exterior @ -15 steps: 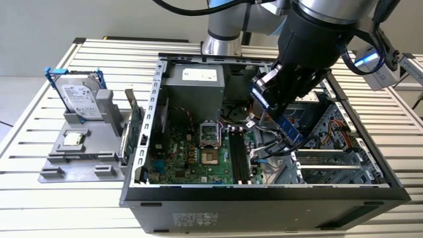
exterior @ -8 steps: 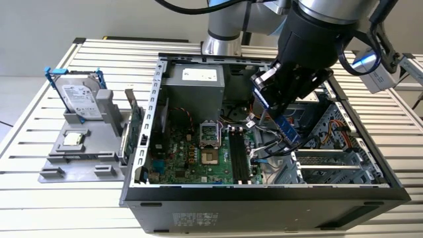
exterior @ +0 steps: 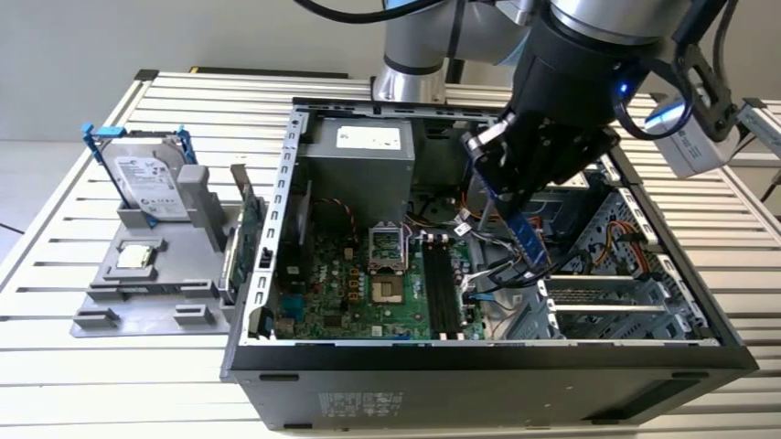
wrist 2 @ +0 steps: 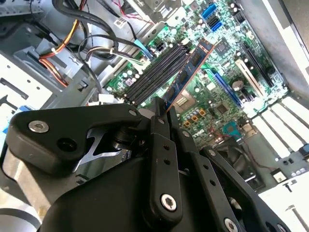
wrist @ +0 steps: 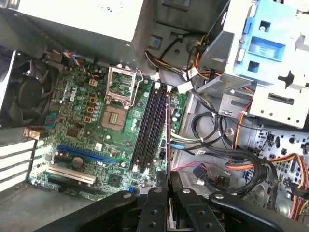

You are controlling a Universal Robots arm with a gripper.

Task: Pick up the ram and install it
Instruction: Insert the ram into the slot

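While the black two-finger gripper [wrist 2: 161, 110] pinches the middle of the ram [wrist 2: 187, 71], a long thin circuit-board stick with dark chips, over the black memory slots [wrist: 150, 123] on the green motherboard [wrist: 79, 142].

Risk: if skewed against its slot, it may jam, or snag loose cables [wrist: 251, 168] alongside.

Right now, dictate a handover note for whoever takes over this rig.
Gripper: shut on the ram, holding it near its middle.
Ram: inside the open case, over the motherboard, close to the black memory slots and roughly in line with them.
Done: ram picked up and brought into the case.
Left: ram not yet seated in a slot.
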